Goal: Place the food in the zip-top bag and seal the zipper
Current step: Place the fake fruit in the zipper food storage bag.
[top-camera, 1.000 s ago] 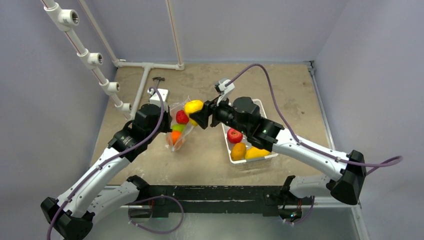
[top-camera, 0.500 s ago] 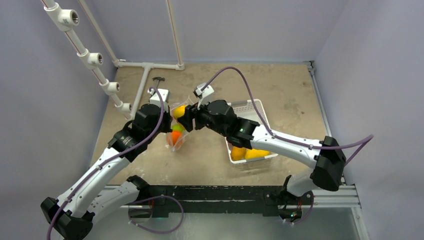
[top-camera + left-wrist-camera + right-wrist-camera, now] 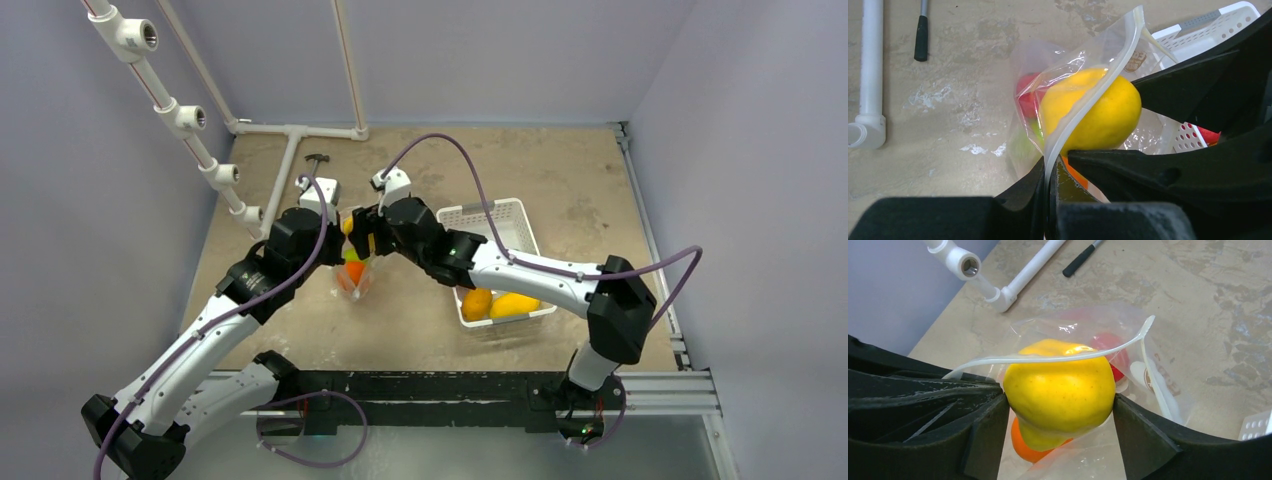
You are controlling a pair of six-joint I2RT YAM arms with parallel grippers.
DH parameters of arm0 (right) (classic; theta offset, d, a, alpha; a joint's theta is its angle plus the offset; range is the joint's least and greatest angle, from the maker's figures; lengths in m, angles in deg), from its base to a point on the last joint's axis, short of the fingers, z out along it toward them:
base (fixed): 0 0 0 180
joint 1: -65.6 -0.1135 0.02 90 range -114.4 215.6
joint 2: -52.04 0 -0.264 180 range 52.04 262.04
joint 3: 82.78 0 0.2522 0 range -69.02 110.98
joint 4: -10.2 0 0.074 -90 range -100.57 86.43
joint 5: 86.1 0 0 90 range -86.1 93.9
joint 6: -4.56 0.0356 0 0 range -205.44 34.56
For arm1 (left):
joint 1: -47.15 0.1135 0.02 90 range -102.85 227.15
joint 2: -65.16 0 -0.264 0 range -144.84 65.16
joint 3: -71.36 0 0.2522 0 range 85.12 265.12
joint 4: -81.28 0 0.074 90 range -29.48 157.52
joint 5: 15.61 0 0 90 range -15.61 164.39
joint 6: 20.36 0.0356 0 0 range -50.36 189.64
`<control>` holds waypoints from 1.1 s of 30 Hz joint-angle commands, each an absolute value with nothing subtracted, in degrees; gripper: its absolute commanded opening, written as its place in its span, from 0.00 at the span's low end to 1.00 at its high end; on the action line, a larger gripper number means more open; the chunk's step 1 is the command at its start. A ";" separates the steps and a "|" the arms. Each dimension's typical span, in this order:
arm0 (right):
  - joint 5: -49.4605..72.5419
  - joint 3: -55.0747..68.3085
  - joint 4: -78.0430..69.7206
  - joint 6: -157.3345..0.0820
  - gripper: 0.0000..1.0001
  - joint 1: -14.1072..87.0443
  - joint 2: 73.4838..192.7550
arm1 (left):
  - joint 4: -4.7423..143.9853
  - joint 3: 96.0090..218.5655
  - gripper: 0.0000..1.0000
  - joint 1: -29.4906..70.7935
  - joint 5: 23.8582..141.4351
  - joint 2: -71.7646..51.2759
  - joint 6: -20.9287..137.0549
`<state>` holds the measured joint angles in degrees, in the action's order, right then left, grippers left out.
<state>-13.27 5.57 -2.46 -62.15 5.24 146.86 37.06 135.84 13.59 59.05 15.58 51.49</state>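
My right gripper (image 3: pixel 1060 412) is opening around a glossy yellow fruit (image 3: pixel 1058 385) in the mouth of the clear zip-top bag (image 3: pixel 1158 365). The yellow fruit also shows in the left wrist view (image 3: pixel 1098 110). My left gripper (image 3: pixel 1049 172) is shut on the zipper (image 3: pixel 1088 100), the bag's mouth strip, and holds it up. Inside the bag lie a red fruit (image 3: pixel 1025 97), a green fruit (image 3: pixel 1023 142) and an orange fruit (image 3: pixel 1025 447). In the top view the bag (image 3: pixel 354 278) hangs between both grippers, left (image 3: pixel 338 228) and right (image 3: pixel 360 232).
A white slotted basket (image 3: pixel 495 215) stands right of the bag with an orange fruit (image 3: pixel 476 303) and a yellow fruit (image 3: pixel 514 304) in it. White pipes (image 3: pixel 290 165) and a black-handled tool (image 3: pixel 921 37) lie at the back left.
My right arm has moved a little left and down, carrying the yellow fruit into the bag's mouth. The left gripper has held the zipper in place.
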 commanded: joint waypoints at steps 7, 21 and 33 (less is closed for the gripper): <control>-16.18 8.63 -3.36 -60.48 0.90 5.13 146.26 | 38.92 135.66 0.00 13.53 59.44 16.21 52.59; -19.98 5.69 -4.49 -58.09 0.93 5.13 137.64 | 38.88 135.67 0.00 13.50 59.36 15.92 52.65; -25.79 4.54 -14.96 -52.47 0.93 5.37 131.18 | 38.90 135.67 0.00 13.58 59.35 15.59 52.75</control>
